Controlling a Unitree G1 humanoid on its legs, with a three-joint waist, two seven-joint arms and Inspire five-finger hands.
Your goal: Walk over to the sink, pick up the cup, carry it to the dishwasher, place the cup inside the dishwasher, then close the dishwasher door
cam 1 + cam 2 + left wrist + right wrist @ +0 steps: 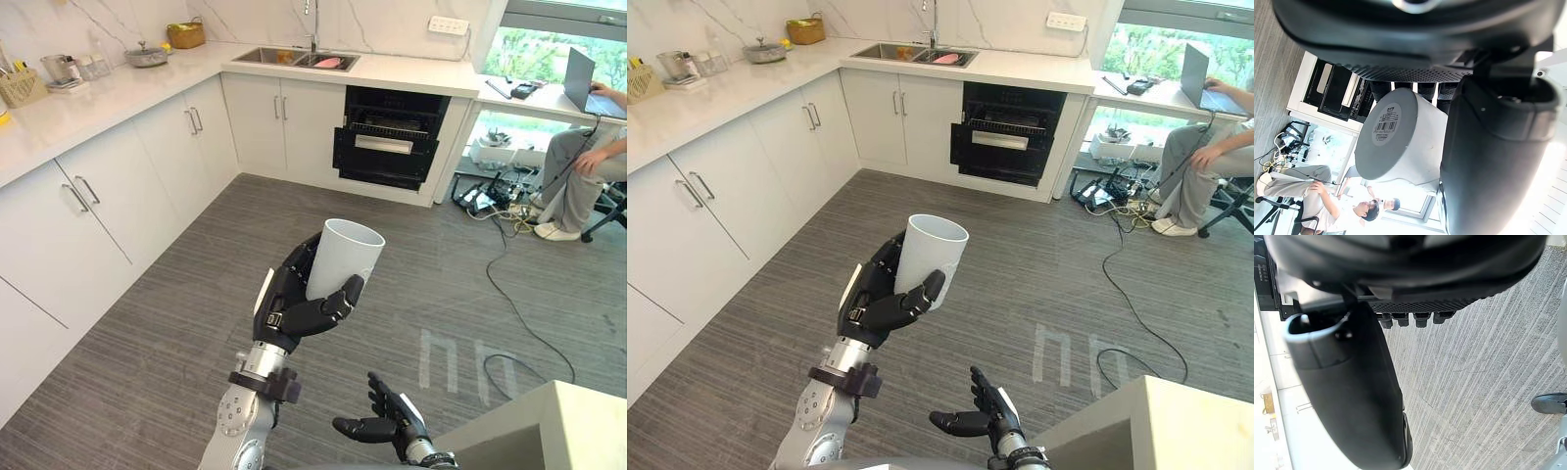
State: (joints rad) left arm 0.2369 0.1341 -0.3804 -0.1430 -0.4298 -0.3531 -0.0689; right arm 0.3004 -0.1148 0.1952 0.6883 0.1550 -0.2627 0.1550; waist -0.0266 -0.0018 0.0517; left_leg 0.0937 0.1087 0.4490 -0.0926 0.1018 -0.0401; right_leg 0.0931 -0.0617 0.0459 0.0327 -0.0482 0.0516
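White cup [343, 257] sits upright in the left robot hand [294, 305], fingers and thumb clamped round it, above the floor [225, 245]. The right robot hand [385, 423] hangs low, fingers apart. The dishwasher [387, 147] door is partly open.

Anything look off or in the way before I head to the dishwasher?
Nothing spilled or damaged. The cup sits roughly upright in the left hand. The dishwasher door is only partly open, and a loose cable trails over the floor right of the route. The right hand is open.
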